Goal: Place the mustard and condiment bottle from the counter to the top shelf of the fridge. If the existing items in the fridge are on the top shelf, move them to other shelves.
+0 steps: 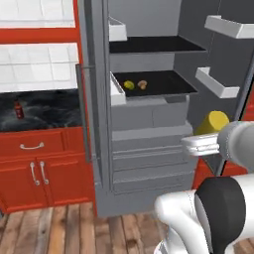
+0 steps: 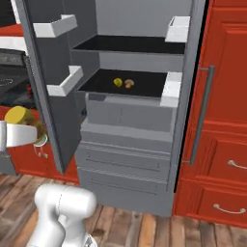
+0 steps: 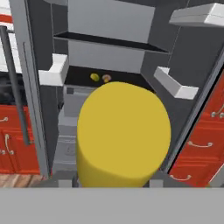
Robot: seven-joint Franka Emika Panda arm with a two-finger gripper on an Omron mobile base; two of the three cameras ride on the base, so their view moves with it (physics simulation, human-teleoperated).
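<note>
yellow mustard [image 3: 124,133] sits in your hand [image 3: 116,183], its round end facing up and back toward the hand camera; the finger tips themselves are hidden behind the bottle, so you can only take it that the jaws are partly closed around its body. from the left base view you see the bottle [image 1: 212,122] lying tilted just ahead of the white wrist, to the right of the fridge front and near you. from the right base view it [image 2: 19,116] shows at the far left, in front of the open left door.

both fridge doors stand open, white bins on each. the top shelf [image 1: 156,44] is a bare black slab. on the shelf below it lie the yellow-green fruit [image 1: 129,85] and, just beside it on the right, the orange-tan mushroom piece [image 1: 142,84]; they look slightly apart, though it is hard to be sure at this size.

your condiment bottle [image 1: 19,109] stands upright on the black marble worktop [image 1: 44,111], well to the left of the fridge, above the red cabinets [image 1: 39,168].
</note>
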